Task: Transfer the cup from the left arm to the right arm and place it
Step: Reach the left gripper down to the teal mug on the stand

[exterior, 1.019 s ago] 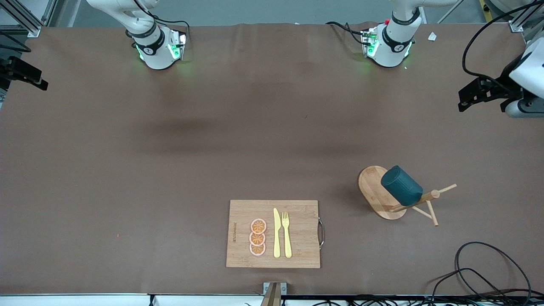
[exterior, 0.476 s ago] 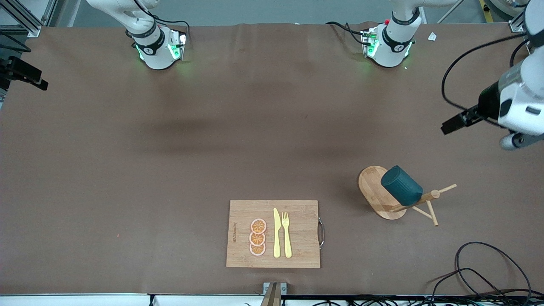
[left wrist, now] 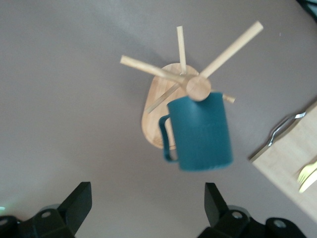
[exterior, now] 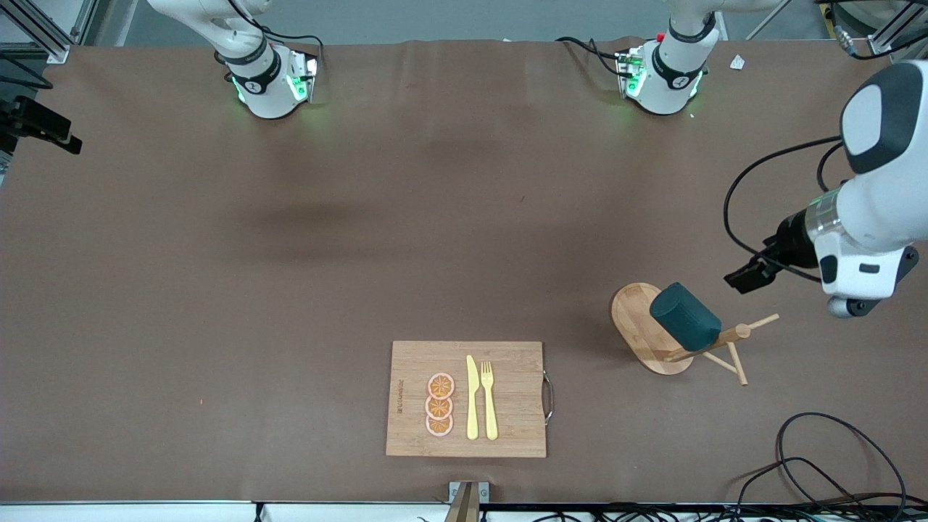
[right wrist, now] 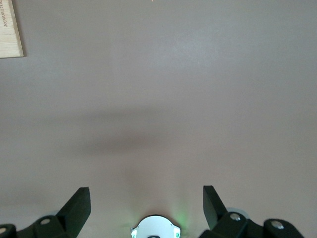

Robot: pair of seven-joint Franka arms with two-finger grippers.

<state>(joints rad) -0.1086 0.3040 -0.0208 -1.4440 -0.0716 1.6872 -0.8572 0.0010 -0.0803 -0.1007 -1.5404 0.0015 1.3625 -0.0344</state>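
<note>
Brown counter (exterior: 290,290): your cup (exterior: 684,316) is hanging on the wooden rack (exterior: 656,333), untouched. Left gripper (left wrist: 146,208) is hovering over it, jaws released; right gripper (right wrist: 146,206) is waiting, jaws released. Pickup, handover and placing are all remaining.

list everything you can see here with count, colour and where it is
cup: 1, dark teal, hung on the peg rack, toward the left arm's end of the table
peg rack: 1, light wood, oval base
cutting board: 1, light wood, metal handle, near the front camera
orange slices: 3, orange, in a row on the board
knife: 1, yellow, on the board
fork: 1, yellow, beside the knife
cable: black, looped at the table's corner
left gripper: open, in the air near the cup
right gripper: open, over bare table, waiting
</note>
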